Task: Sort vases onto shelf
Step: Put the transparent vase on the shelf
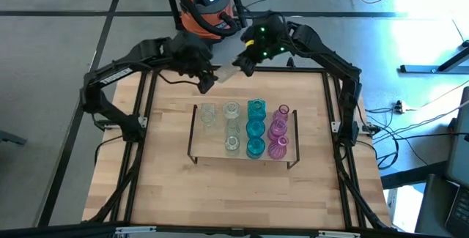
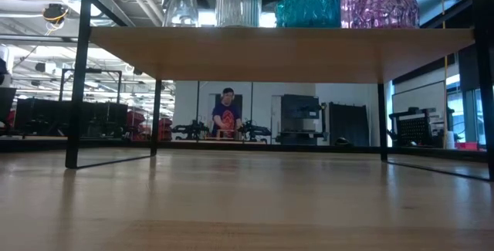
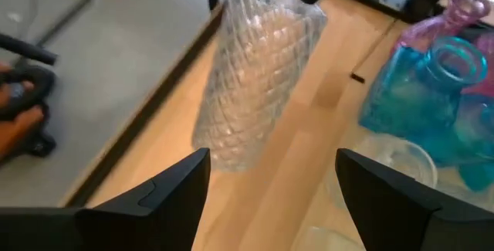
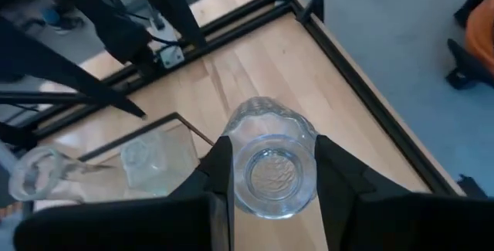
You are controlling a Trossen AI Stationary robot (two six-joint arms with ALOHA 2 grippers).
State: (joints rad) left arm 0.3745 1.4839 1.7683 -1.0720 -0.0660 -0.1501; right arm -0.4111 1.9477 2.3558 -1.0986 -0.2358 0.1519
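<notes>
The light-wood shelf (image 1: 220, 155) stands mid-table on its dark wire frame, seen from below in the low view (image 2: 270, 50). On it stand rows of clear vases (image 1: 231, 127), teal vases (image 1: 256, 128) and pink vases (image 1: 278, 129). Over the table's far part my right gripper (image 1: 245, 64) is shut on a clear diamond-cut vase (image 3: 255, 73). My left gripper (image 3: 270, 181) is open just short of that vase's free end, a finger on each side of it, and I see no touch. My right gripper pinches the diamond-cut vase between its two fingers, on opposite sides of the round end (image 4: 274, 166) nearest its wrist. The fingers lie along the vase, slanting down from the table's far right. The vase is lifted clear and tilted, its free end (image 3: 220, 139) toward my left gripper.
A black rail (image 1: 146, 99) frames the wooden tabletop. An orange and black shop vacuum (image 1: 209, 7) stands on the floor beyond the far edge. Bare wood (image 1: 234, 201) lies between the shelf and the near edge. A person (image 2: 227, 112) shows far off in the room.
</notes>
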